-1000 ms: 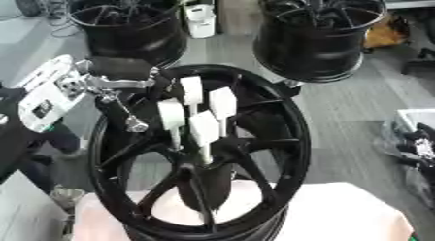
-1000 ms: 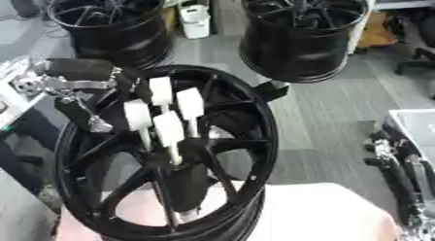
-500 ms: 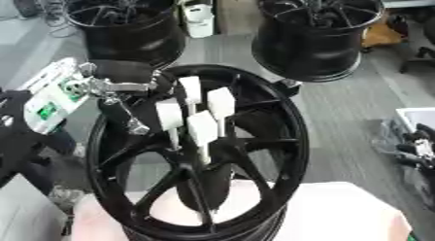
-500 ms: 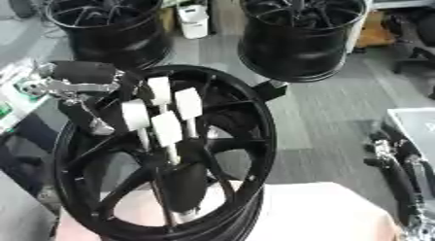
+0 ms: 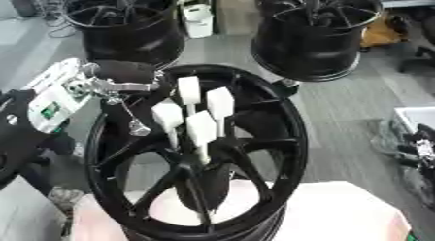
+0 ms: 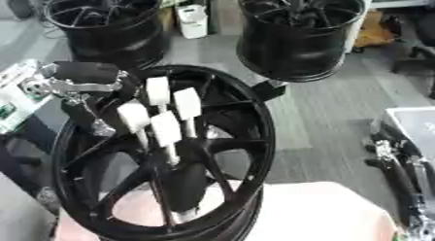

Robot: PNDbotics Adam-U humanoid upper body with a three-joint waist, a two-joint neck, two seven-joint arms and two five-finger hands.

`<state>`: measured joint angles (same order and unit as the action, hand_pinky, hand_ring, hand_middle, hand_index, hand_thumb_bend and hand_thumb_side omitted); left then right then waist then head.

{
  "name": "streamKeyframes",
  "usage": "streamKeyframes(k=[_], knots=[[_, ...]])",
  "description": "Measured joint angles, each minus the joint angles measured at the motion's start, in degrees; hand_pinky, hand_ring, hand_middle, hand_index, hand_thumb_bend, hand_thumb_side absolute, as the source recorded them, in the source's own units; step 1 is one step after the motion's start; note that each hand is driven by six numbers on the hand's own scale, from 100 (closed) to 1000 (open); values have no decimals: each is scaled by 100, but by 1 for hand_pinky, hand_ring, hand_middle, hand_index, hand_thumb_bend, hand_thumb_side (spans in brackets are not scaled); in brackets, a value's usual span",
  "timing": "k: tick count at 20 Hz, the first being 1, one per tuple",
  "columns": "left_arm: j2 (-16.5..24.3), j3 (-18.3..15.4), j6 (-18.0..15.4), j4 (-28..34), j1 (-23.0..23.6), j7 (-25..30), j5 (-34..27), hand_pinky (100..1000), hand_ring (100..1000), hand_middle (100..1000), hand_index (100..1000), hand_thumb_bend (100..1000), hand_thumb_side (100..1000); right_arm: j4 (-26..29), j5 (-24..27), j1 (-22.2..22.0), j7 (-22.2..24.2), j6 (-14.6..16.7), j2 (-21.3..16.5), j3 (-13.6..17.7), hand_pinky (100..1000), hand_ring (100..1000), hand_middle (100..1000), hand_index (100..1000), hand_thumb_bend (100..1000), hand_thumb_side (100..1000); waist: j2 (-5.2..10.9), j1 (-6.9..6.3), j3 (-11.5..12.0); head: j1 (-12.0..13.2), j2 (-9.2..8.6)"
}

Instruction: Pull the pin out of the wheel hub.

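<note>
A large black wheel [image 5: 280, 138] stands tilted in front of me on a pale surface. Several white block-headed pins [image 5: 200, 127] stick out of its hub [image 5: 208, 160], bunched close together above the centre. My left hand [image 5: 123, 71], black with silver links, sits at the rim's upper left, with its fingers on the leftmost pin. Its thumb hangs down to a spoke. My right hand [image 6: 399, 169] rests low at the right edge, fingers straight, holding nothing.
Two more black wheels [image 5: 127, 21] [image 5: 319, 31] stand on the floor behind, with a white container [image 5: 198, 14] between them. A pale pink pad [image 5: 340, 211] lies under the front wheel. A white box edge [image 5: 416, 118] shows at the right.
</note>
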<state>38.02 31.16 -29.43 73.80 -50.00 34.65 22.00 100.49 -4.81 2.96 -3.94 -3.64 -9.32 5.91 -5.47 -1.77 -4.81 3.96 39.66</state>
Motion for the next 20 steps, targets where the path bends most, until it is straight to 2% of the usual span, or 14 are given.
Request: streamKeyframes(k=[1, 2, 4, 9, 10, 11, 15, 20], knots=[[-10, -2, 19, -1, 0, 19, -60, 503, 409, 466, 531, 233, 100, 0, 0, 0, 0, 0, 0, 0, 673, 752, 765, 916, 100, 736, -1, 0, 0, 1, 0], [-24, -8, 40, -1, -2, 40, -122, 484, 356, 377, 455, 234, 100, 0, 0, 0, 0, 0, 0, 0, 673, 752, 765, 915, 100, 736, -2, 0, -1, 1, 0], [-24, -50, 92, -1, -18, 92, -256, 473, 336, 339, 425, 243, 100, 0, 0, 0, 0, 0, 0, 0, 673, 752, 765, 915, 100, 735, -2, -1, -1, 1, 0], [-19, -189, 244, 3, -104, 244, -622, 458, 318, 308, 399, 260, 100, -1, 0, 0, 0, 0, 0, 0, 673, 752, 765, 915, 100, 734, -2, -4, 6, -1, 0], [-15, -239, 271, 10, -127, 271, -699, 458, 319, 309, 399, 222, 100, -1, 0, -1, 0, 0, 0, 0, 673, 752, 765, 915, 100, 736, -2, -4, 10, -2, 0], [-4, -306, 298, 34, -157, 298, -788, 458, 320, 307, 399, 265, 100, -1, 0, -1, 0, 0, 0, 2, 673, 752, 765, 915, 100, 733, -2, -3, 13, -5, 0], [252, -713, 416, 338, -217, 416, -1218, 462, 320, 307, 399, 277, 100, -1, 0, -8, -3, 2, 0, 6, 673, 752, 765, 915, 100, 732, -1, 4, 59, -26, 0], [904, -1515, 620, 865, -6, 620, -1812, 466, 327, 319, 412, 292, 100, -2, 0, -29, -21, 6, 0, 16, 673, 752, 765, 915, 100, 732, 0, 7, 206, -60, -2]])
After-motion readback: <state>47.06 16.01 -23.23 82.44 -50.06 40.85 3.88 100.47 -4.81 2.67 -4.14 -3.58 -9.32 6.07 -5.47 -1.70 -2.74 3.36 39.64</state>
